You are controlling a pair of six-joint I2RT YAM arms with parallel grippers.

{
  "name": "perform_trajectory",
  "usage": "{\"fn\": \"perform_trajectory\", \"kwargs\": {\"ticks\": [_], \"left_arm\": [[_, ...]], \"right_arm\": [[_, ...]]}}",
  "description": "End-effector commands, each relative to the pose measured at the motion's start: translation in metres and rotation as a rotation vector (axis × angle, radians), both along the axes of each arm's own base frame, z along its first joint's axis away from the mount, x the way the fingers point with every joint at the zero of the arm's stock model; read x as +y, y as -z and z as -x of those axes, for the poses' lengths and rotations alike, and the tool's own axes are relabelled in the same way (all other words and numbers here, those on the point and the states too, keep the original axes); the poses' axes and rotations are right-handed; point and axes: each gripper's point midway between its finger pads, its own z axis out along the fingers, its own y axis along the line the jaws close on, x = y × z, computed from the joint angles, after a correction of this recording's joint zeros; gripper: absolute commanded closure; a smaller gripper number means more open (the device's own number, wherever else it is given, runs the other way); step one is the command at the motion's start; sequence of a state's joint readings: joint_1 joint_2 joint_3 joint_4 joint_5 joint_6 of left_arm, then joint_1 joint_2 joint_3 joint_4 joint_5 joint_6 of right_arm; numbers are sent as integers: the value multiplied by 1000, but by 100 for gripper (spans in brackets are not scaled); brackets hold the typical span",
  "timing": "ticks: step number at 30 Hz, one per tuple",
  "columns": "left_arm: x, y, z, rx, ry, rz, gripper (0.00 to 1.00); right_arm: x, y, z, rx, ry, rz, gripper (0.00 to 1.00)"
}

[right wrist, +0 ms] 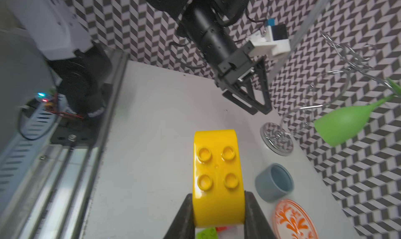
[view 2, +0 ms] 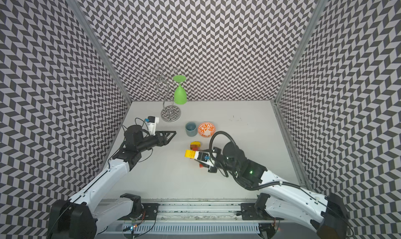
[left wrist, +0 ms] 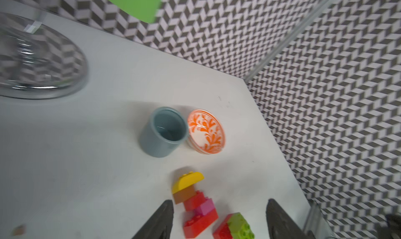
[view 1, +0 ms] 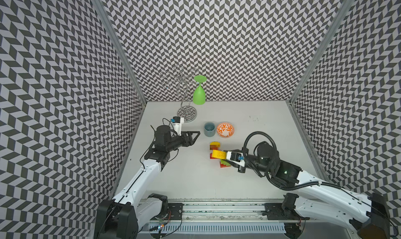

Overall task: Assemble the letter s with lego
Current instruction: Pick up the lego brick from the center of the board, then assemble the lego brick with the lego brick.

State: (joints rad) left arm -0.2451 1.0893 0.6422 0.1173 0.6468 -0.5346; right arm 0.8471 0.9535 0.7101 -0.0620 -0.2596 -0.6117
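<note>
Near the middle of both top views, the right tool [view 1: 225,155] pinches a yellow brick [view 1: 218,154] and holds it over the other lego [view 1: 214,146] lying on the white surface [view 1: 184,172]. The right wrist view adds what those views hide: four studs face the camera, the far end is rounded, and the fingers [right wrist: 186,211] press its two long sides. Only the left wrist view shows the joined run clearly: a yellow curved piece, then orange-brown, red, pink and red, with a red-and-lime pair [left wrist: 234,227] just beside it. At centre left, the left tool [view 1: 195,138] is spread with nothing between its fingers. A grey-blue cup [view 1: 209,129] and an orange-patterned bowl [view 1: 225,129] stand just beside each other.
</note>
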Motion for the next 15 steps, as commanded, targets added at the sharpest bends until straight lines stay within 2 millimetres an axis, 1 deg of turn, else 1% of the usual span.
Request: {"fn": "perform_trajectory", "kwargs": {"ticks": [1, 4, 5, 8, 15], "left_arm": [[-27, -20, 13, -22, 127, 173, 29], [-36, -4, 22, 55, 176, 241, 27], [-37, 1, 25, 77, 186, 258, 27], [-40, 12, 33, 116, 195, 286, 24], [-56, 46, 63, 215, 245, 257, 17]], "right_arm": [[-23, 27, -18, -29, -36, 180, 97], [-35, 38, -36, 13, -60, 200, 95], [-39, 45, -42, 12, -69, 211, 95], [-46, 68, -51, 65, -84, 233, 94], [-36, 109, -52, 208, -180, 259, 94]]}}
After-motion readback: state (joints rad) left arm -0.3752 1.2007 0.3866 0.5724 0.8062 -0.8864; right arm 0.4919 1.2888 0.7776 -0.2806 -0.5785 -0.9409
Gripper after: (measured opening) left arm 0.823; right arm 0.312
